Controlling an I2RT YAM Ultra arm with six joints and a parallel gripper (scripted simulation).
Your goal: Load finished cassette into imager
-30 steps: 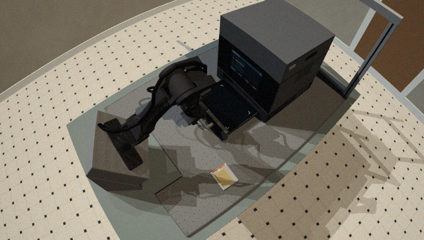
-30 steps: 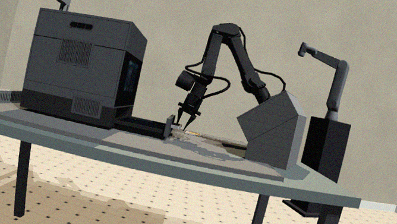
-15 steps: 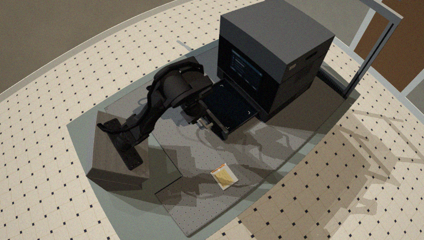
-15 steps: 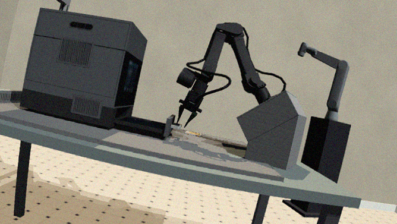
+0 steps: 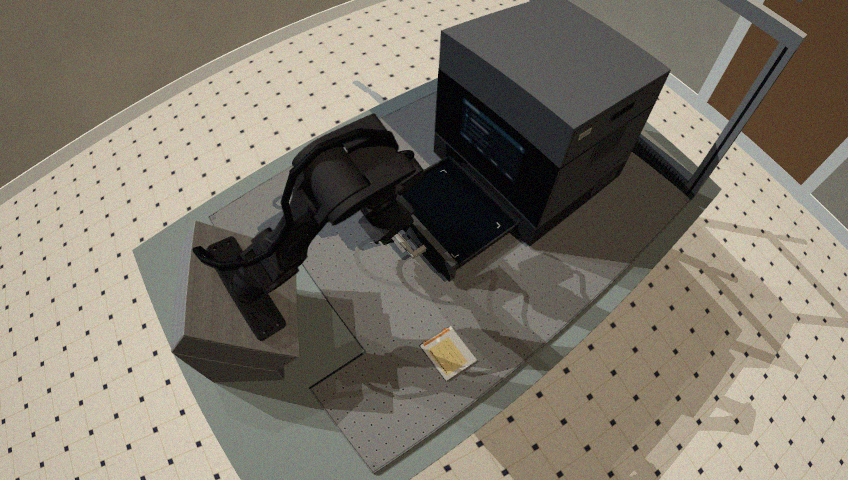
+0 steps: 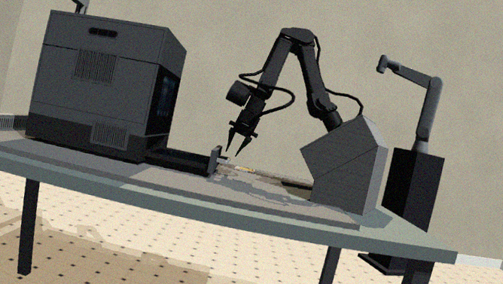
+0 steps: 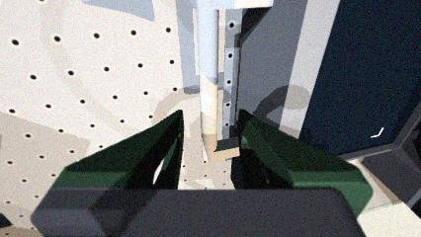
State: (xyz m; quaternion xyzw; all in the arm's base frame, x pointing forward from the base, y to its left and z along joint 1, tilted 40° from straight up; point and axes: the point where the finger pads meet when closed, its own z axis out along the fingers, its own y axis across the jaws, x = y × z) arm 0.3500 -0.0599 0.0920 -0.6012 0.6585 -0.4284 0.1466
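The gel imager IM (image 5: 535,101) stands at the back of the table, and its drawer is pulled out. The dark glass (image 5: 455,208) in the drawer is bare, with white corner marks at its edges. The finished cassette FINISHED (image 5: 448,352), a flat white frame around a yellow gel, lies on the perforated mat well in front of the drawer. It also shows in the side view (image 6: 244,168). My gripper (image 6: 235,150) hangs a little above the drawer's pale handle bar (image 7: 209,74). In the wrist view my gripper's green fingers stand apart on either side of the bar's end and hold nothing.
The arm's wedge-shaped base block (image 6: 344,163) stands at the left of the mat. A dark post with a second robot arm (image 6: 413,184) stands behind it. A metal frame (image 5: 755,89) rises beside IM at the far side of the table.
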